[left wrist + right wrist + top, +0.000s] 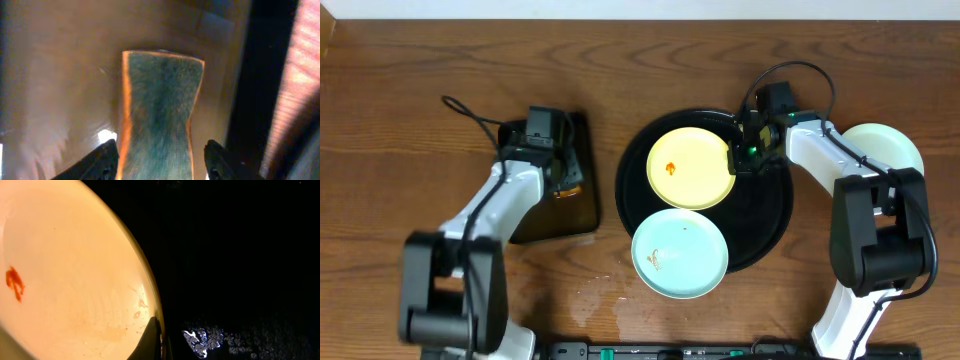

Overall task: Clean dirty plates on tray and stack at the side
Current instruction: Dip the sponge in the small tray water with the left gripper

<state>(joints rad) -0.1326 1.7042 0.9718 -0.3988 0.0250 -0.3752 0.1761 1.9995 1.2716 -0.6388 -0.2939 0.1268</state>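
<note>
The nearest plate is a pale mint-blue plate (680, 253). It sits across the lower left rim of the round black tray (772, 212), part on the tray and part out over the wooden table (420, 80). A small orange-brown smear marks its lower left side. A few wet spots shine on the wood just left of it.

Behind it, fully inside the tray and almost touching the blue one, lies the pale yellow plate (690, 168), with an orange smear left of its centre. The right gripper (745, 155) is down at this plate's right edge. The right wrist view shows two dark fingertips, one on each side of the plate's rim, with water drops on the black tray beside it. The jaws are shut, but I cannot tell whether they have hold of the plate.

To the right, off the tray, a third pale plate (890, 148) rests on the table, partly hidden by the right arm.

On the left side, well apart from the round tray, the left gripper (558, 170) hangs low over a dark rectangular tray (575, 215). Its wrist view shows a green sponge (160, 115) with orange edges lying lengthwise between the two fingertips. The jaws are spread to about the sponge's width, one on each side. They are not yet pressing on it.
</note>
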